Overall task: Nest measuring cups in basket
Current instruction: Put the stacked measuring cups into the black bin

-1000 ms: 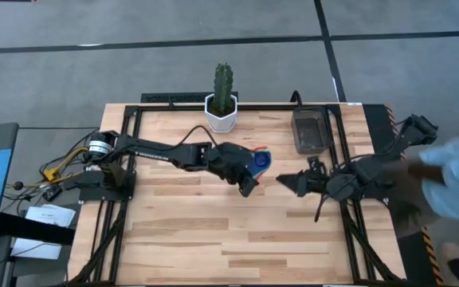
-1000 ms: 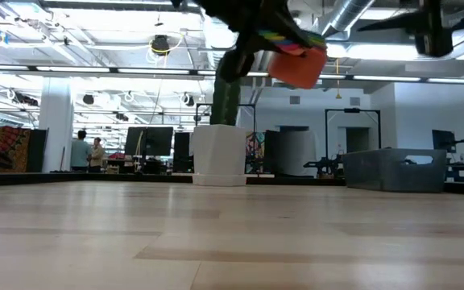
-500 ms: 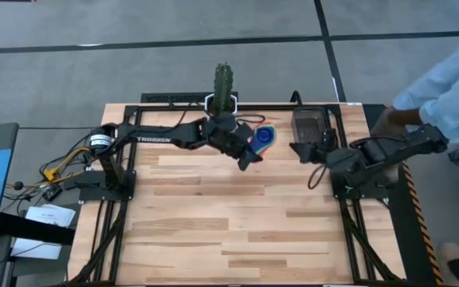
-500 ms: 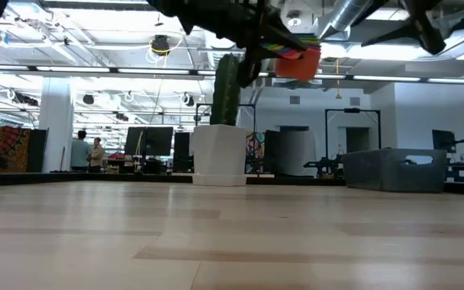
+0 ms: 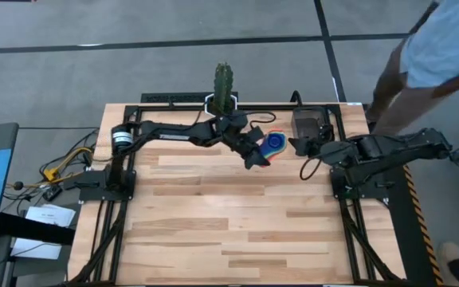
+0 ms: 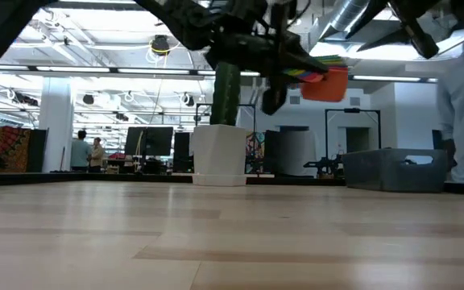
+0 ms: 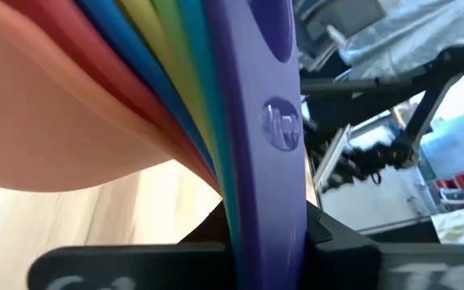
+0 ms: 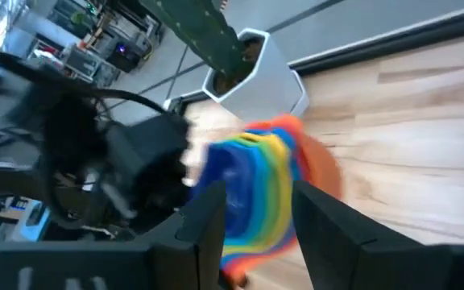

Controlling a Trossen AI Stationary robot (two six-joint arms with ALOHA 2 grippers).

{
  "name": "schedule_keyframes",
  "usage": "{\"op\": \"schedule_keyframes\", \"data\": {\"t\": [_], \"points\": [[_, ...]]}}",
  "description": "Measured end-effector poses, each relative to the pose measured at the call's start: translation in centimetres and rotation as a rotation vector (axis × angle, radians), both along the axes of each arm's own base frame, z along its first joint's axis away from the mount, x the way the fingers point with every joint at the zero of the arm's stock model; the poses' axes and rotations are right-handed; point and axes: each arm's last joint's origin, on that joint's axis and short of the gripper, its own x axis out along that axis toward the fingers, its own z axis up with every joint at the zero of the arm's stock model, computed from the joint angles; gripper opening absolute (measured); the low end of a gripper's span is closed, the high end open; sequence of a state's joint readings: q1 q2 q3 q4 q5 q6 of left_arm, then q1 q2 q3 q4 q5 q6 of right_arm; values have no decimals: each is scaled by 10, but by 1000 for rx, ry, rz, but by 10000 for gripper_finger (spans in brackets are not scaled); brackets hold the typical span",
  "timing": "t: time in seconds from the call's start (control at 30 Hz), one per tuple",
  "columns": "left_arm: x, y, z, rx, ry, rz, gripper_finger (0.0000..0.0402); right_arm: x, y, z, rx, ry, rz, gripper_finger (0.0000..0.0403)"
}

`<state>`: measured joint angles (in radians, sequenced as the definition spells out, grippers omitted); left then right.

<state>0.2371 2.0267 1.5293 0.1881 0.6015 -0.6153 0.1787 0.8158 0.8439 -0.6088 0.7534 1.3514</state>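
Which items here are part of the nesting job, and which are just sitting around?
Job: stacked measuring cups, held by the left gripper; basket; right gripper close by.
Bystanders: cactus in white pot; person beside the table.

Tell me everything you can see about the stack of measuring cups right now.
The measuring cups are nested into one glossy plastic stack: orange outermost, then red, yellow, green and blues inside. The left tool is shut on their flat handles, holding the stack in the air above the table, between the cactus pot and the basket. The right tool is close beside the stack; whether it touches is unclear.
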Motion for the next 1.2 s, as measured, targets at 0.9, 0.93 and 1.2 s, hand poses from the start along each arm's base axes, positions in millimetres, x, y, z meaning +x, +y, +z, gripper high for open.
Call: {"op": "schedule_keyframes", "data": {"t": [0.9,0.93,1.2], "points": [[114,48,-33,-39,-170,73,30,-38,-20,60,-143,160,-6,133],[114,51,-32,-34,-174,86,29,-38,-21,60,-137,156,-15,133],[110,71,-32,18,-188,169,24,-37,-29,60,-106,134,-96,132]]}}
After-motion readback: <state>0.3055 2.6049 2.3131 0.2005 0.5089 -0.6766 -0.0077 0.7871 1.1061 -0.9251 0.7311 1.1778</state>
